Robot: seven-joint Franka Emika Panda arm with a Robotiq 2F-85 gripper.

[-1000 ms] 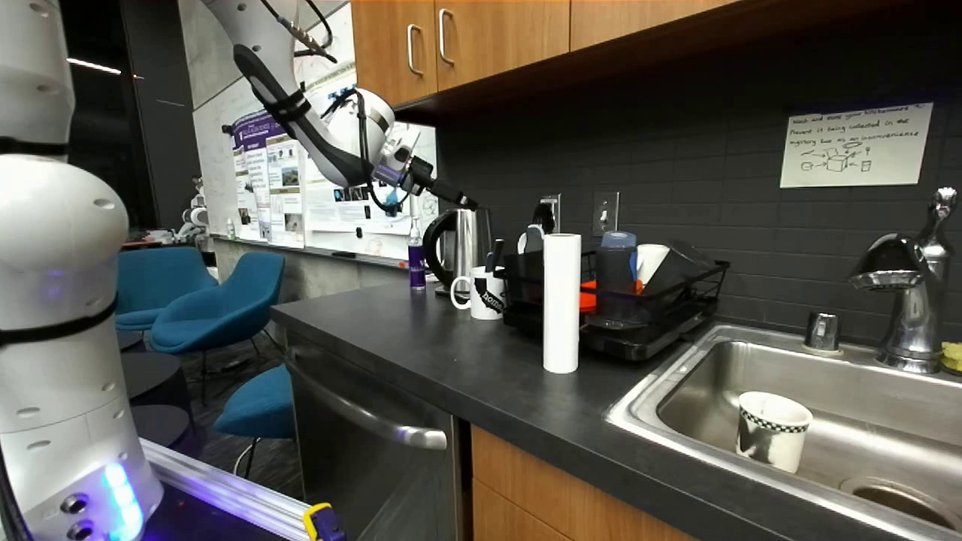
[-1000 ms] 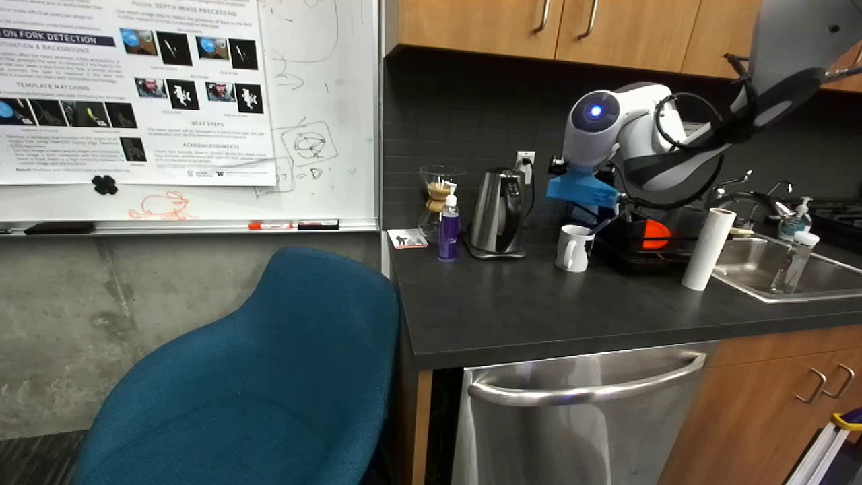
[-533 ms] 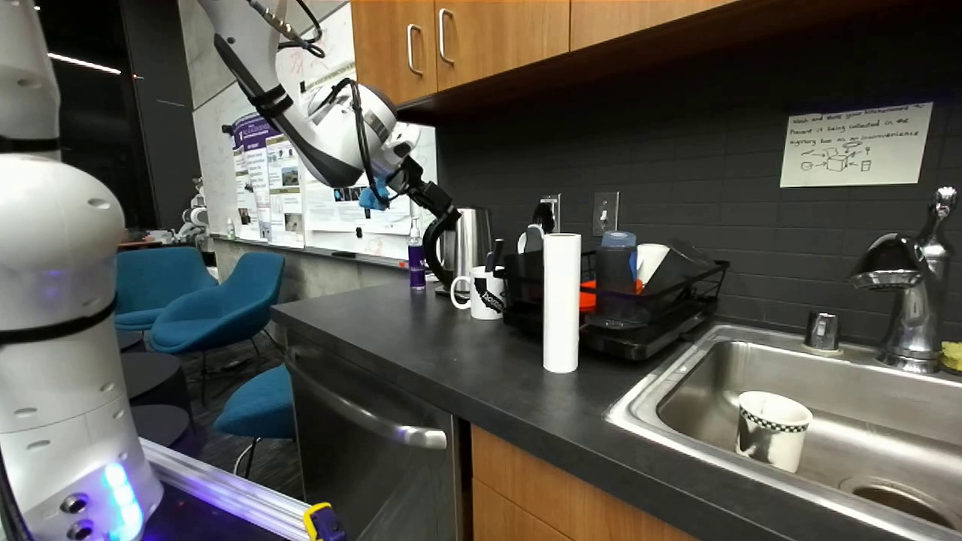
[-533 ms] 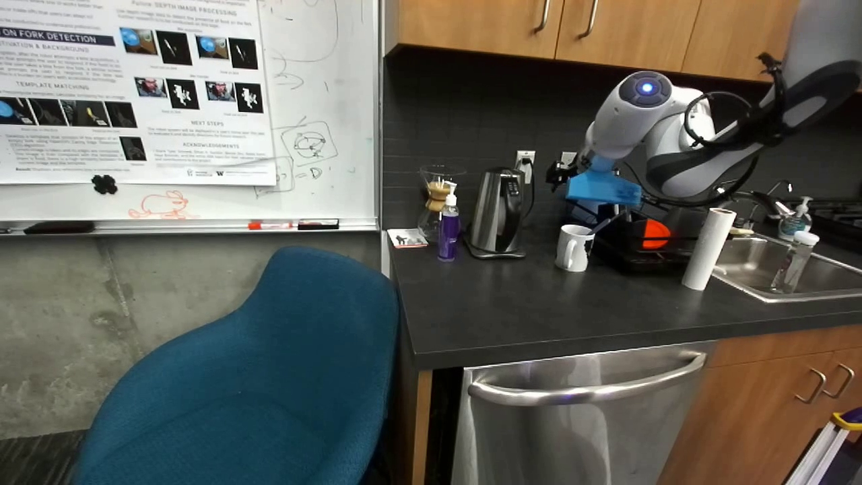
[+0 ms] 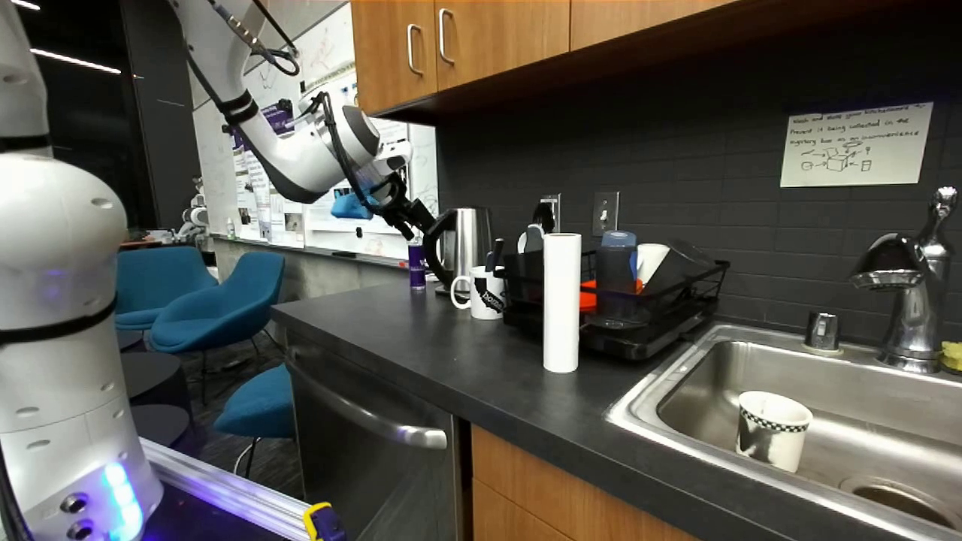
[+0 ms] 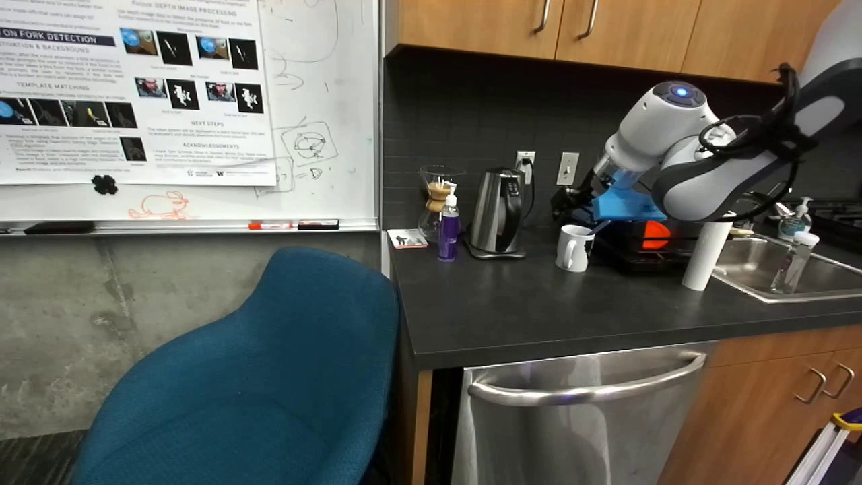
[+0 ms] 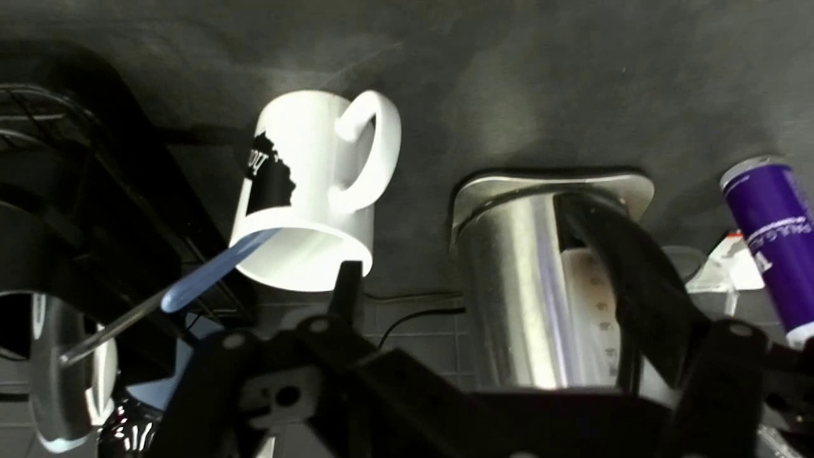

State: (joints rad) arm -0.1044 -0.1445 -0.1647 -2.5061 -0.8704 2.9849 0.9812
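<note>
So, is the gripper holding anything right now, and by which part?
Nothing is held: the gripper stands open, with neither the kettle nor the white mug clamped in it.

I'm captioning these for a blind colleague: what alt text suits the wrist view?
An open black pincer spans the bottom edge. Beyond it on a dark grey countertop are a black-handled silver metal kettle, to its left a white ceramic mug holding a slim blue-grey stick, and to its right a purple cylindrical bottle.
</note>
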